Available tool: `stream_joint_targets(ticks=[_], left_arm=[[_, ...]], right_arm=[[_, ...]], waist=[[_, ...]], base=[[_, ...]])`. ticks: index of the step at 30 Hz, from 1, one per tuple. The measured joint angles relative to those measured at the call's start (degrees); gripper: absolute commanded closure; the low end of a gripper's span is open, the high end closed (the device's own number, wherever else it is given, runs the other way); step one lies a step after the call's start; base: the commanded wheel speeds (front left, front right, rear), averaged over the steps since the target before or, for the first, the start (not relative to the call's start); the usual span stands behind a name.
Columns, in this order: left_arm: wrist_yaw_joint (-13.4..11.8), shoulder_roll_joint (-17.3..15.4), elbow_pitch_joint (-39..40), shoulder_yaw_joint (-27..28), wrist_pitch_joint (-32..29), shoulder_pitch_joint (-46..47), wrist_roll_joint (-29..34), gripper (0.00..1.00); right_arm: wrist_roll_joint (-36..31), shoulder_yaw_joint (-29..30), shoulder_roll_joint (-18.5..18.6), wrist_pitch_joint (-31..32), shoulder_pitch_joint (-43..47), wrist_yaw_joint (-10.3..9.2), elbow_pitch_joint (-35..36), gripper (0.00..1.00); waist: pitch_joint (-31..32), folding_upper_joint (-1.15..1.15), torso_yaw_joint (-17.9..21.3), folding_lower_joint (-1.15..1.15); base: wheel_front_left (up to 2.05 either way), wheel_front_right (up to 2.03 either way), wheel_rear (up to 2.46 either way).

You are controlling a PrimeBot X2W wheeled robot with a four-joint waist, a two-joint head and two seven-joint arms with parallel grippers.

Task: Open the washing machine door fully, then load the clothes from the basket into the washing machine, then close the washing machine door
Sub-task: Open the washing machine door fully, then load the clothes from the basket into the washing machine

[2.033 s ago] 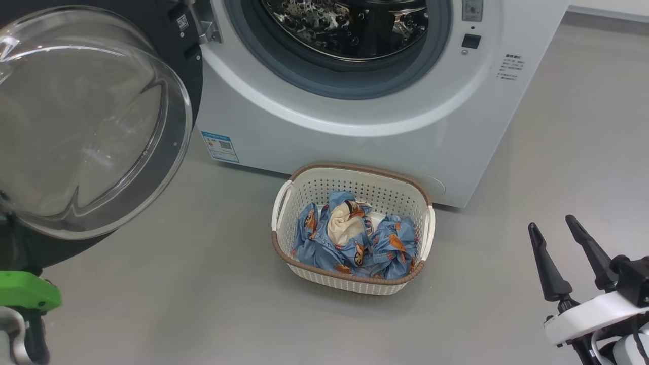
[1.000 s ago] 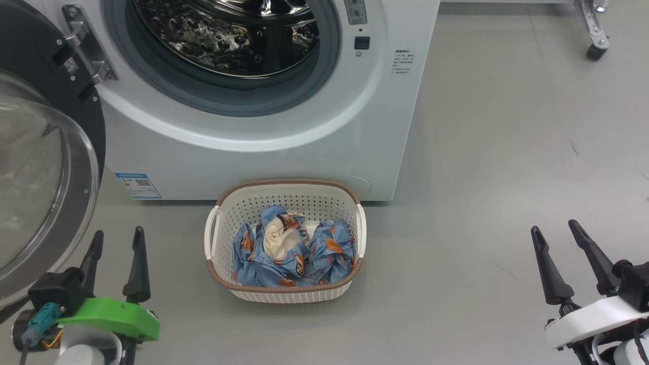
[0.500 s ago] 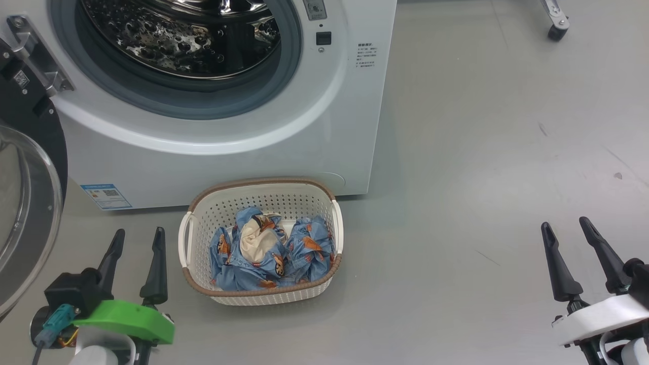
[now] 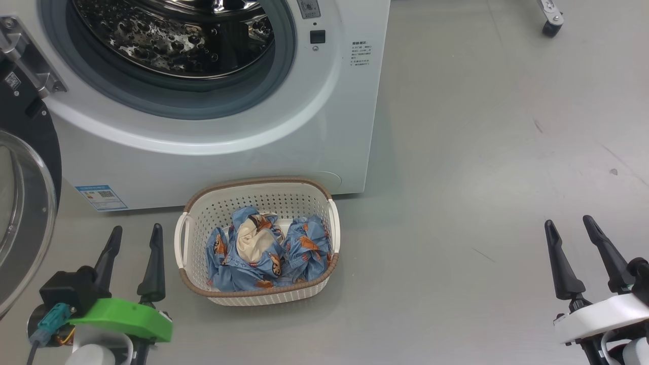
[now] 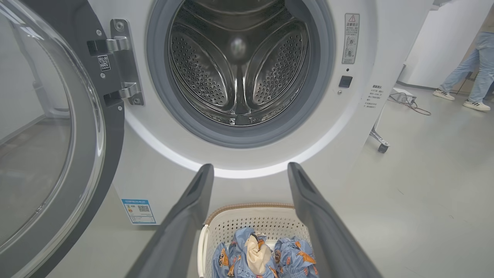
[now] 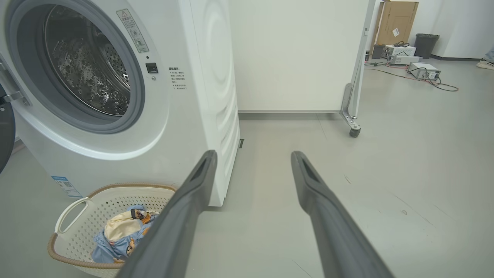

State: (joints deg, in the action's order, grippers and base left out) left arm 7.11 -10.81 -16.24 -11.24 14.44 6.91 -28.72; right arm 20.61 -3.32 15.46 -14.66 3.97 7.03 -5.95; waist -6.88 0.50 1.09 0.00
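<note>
While the washing machine door [image 4: 30,121] stands swung wide at the left edge of the head view, its clear glass bowl facing outward, the white washing machine [image 4: 223,152] shows its steel drum [image 4: 172,35] and grey gasket [image 4: 253,96] uncovered. On the grey floor [image 4: 481,152] right in front of the machine sits the basket [image 4: 256,180], cream with a brown rim. The clothes [image 4: 263,248] lie bunched inside it: light-blue cloth with orange figures, and a cream lining showing on top. The left gripper [image 4: 137,229] hovers just beside the basket's left handle without touching it, its two dark fingers spread apart and holding nothing. The right gripper [image 4: 568,221] hangs well apart from the basket, far to the right over bare floor, its jaws likewise spread and empty. A small blue label [image 4: 101,196] sits low on the machine's front, left of the basket. In the left wrist view, a person's legs [image 5: 469,73] show far off at the right.
</note>
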Motion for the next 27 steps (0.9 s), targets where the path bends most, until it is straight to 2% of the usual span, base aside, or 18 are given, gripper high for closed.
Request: stream_joint_targets(ticks=[27], left_arm=[[0.00,-1.23,-0.09,-2.02,0.00,-0.48,-2.69,0.00]], right_arm=[[-0.11,-0.23,-0.29,0.00,0.09,0.00,0.04,0.00]], waist=[[0.47,0.00,-0.16,0.00]], base=[[0.06,-0.06,0.00]])
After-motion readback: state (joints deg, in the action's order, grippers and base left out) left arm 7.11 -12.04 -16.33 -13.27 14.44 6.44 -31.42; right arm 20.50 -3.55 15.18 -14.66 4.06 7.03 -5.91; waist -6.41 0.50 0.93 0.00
